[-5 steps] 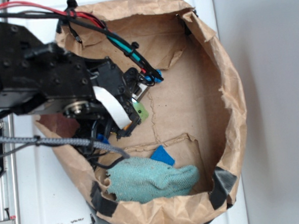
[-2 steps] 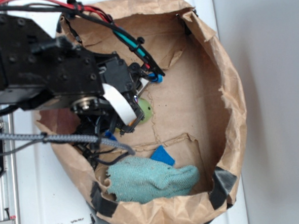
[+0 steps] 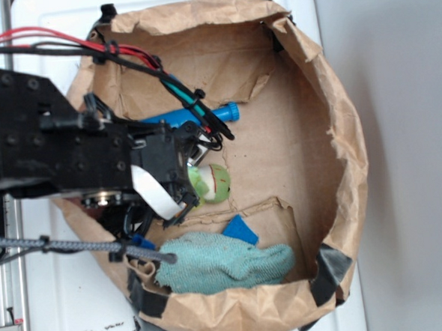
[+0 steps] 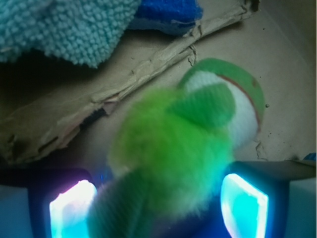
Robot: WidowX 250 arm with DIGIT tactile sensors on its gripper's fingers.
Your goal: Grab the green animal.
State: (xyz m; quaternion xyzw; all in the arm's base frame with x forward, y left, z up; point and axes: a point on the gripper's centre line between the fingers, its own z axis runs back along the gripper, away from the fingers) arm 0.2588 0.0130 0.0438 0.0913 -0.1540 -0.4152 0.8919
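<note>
Bright exterior view, dim blurry wrist view

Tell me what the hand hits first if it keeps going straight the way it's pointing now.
Most likely the green animal itself: in the wrist view its fuzzy body sits between the hand's two lit fingers, directly ahead. Beyond it lies the brown paper floor; how far off is unclear.

The green animal (image 4: 173,153) has fuzzy lime-green fur, a smooth pale-green head and a white patch. The terry cloth (image 3: 223,264) is teal-green, the bottle (image 3: 203,115) blue, the paper bag (image 3: 339,128) plain brown with black tape at its corners. The tool (image 4: 158,206) is black with pads glowing cyan, one tinged pink
</note>
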